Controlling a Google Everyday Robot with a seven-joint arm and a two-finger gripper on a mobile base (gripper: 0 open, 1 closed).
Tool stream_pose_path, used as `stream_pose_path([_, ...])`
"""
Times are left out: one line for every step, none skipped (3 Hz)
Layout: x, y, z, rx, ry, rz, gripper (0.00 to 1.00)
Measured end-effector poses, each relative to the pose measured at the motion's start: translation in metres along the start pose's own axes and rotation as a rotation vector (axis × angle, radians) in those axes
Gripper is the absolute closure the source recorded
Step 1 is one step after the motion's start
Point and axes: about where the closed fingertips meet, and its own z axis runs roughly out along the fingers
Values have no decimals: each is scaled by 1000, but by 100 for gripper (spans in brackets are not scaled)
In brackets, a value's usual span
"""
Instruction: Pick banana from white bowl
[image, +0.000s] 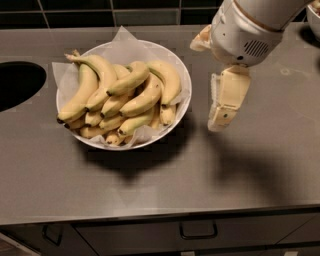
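One gripper, open or closed impossible to tell, poised above the grey counter just right of one white bowl, with the banana atop roughly eleven piled there, apart from the gripper, and one dark round opening far left.

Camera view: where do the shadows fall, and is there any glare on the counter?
Camera view: the white bowl casts a dark shadow toward the front edge of the counter; the gripper, hovering right of the bowl, casts a softer one in front of it. Camera view: a dull pale sheen near the front edge, no hard glare.
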Motion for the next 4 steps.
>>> stream_pose_path([-31, -2, 2, -19, -27, -99, 0])
stream_pose_path([-31, -2, 3, -19, -27, -99, 0])
stream_pose_path([-40, -7, 5, -26, -36, -124, 0])
stream_pose_path([-55, -12, 15, -50, -55, -168, 0])
